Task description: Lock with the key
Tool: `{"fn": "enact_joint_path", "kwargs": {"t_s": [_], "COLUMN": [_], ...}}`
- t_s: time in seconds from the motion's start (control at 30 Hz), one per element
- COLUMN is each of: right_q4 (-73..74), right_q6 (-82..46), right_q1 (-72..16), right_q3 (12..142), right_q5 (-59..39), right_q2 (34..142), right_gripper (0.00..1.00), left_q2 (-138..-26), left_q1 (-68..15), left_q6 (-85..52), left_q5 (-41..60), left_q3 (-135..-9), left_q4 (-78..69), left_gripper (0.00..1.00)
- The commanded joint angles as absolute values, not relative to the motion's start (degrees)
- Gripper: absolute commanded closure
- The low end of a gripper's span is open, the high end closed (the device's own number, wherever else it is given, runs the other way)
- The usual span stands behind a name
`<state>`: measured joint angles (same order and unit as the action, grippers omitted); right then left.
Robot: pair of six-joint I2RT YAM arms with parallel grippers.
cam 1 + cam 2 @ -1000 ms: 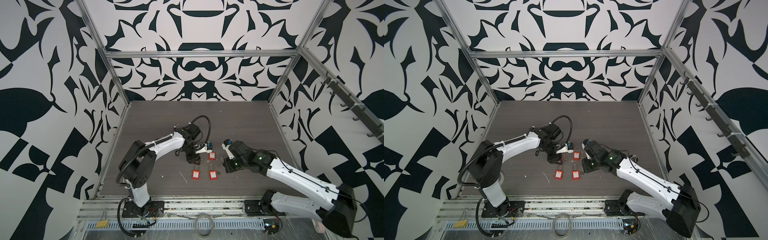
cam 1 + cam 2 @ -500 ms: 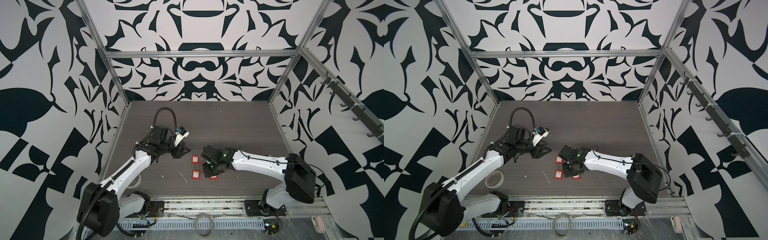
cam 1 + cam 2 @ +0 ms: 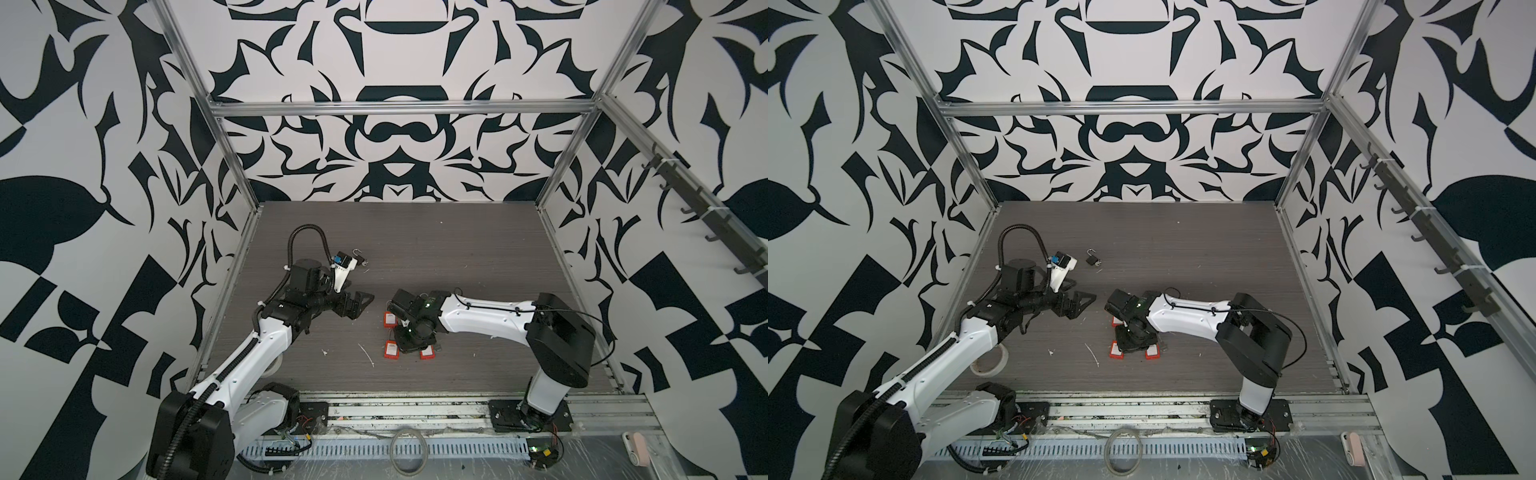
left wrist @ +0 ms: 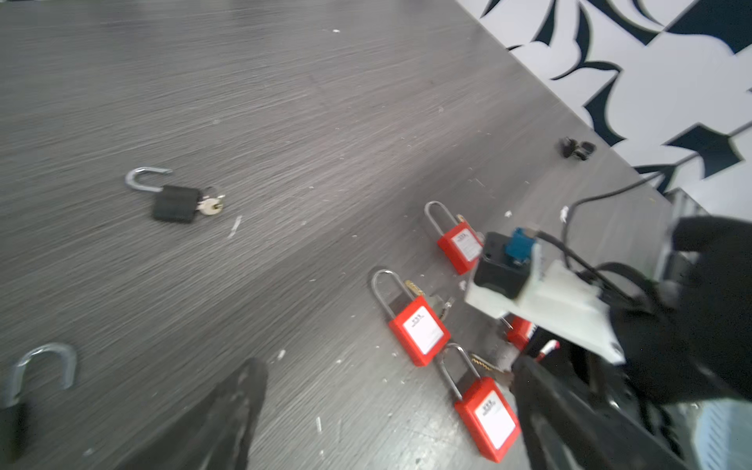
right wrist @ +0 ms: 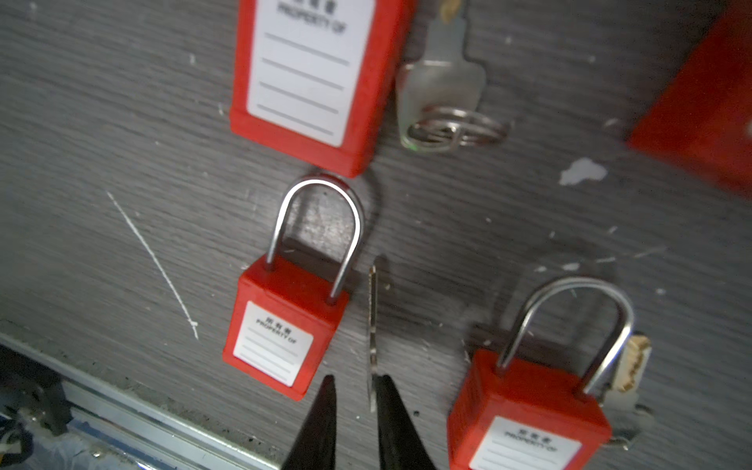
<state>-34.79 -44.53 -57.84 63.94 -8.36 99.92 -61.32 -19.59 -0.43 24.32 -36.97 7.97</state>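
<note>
Right wrist: key [image 5: 372,325] edge-on between slightly parted jaws, possibly touching one.

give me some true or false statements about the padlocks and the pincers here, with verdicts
1. The black padlock with a key in it has its shackle open. True.
2. The left pincer holds a red padlock. False: it is wide open and empty.
3. The right pincer hovers over the black padlock. False: it is above the red padlocks.
4. The red padlock nearest the right pincer's tips has its shackle shut. True.
5. A key stands edge-on at the right pincer's tips. True.
</note>
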Motion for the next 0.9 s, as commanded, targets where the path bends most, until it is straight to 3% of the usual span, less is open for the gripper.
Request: {"fn": "enact_joint_path", "kwargs": {"t_s": [0.0,0.13,0.27,0.57,0.87], "right_q4": [-36.56,-38.21,-38.05,-41.40,-41.84], "right_q6": [-43.95,-44.41,-45.39,-44.17,-43.63], "right_q1": [-58.25,-58.62,-59.14,-59.37,-59.33], "right_q3": [66.01,65.92,63.56,62.33,62.03], "right_q5": [-7.16,-2.64,0.99,10.51,20.11], "right_q2": [98.41,95.74,91.49,78.85,77.28], "right_gripper": [0.71,0.55,0.49,0.40,0.35], "left_q2": [-61.59,-62.97,-64.27,-69.77,-88.30], "left_q1": [-19.25,-18.82,-18.54,-17.74,-10.13], "left_q6": [-4.88,-8.26,-8.36,-12.32,-14.66], "left_q5": [20.49,15.97,11.47,5.24,2.34], "left_q3": [-38.49,-40.56,-43.29,-50.91,-67.40], "left_q4": [8.79,12.56,17.93,26.35,39.82], "left_gripper": [0.01,0.01,0.01,0.01,0.01]}}
